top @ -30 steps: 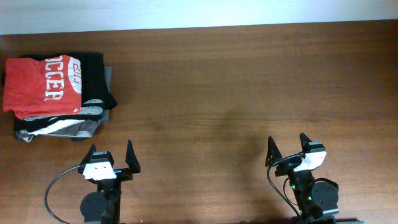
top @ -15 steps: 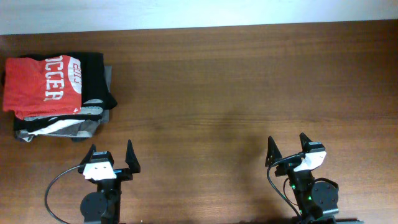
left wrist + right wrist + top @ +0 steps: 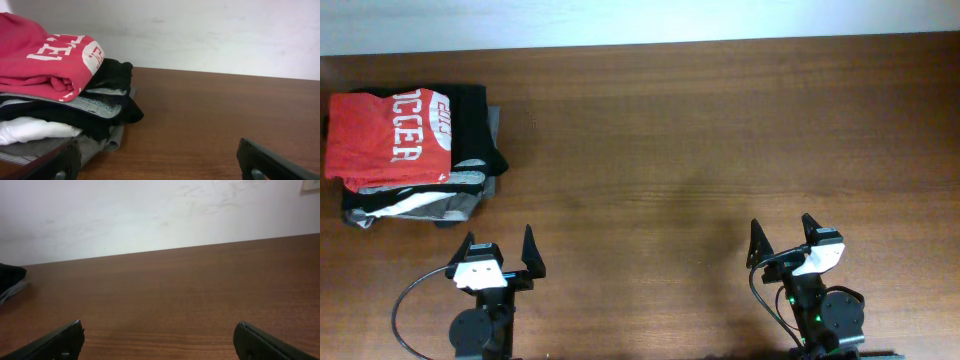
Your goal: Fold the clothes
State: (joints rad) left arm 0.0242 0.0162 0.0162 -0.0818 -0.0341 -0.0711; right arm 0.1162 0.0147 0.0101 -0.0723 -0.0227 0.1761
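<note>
"Where does the orange-red T-shirt (image 3: pixel 388 138) lie?"

"On top of a pile of dark and grey garments (image 3: pixel 470 172) at the left end of the worktop (image 3: pixel 700 150), ahead of the left arm, untouched."

"And the fingers?"

"The left fingers (image 3: pixel 529 250) and right fingers (image 3: pixel 756 243) both stand wide, holding nothing."

"How should it handle?"

"Probably light, soft and limp, so it would sag. A pinch at its near edge or a shoulder seems best, sparing the pile beneath."

The orange-red T-shirt (image 3: pixel 388 137) lies folded atop the garment stack (image 3: pixel 460 195), lettering up.
</note>
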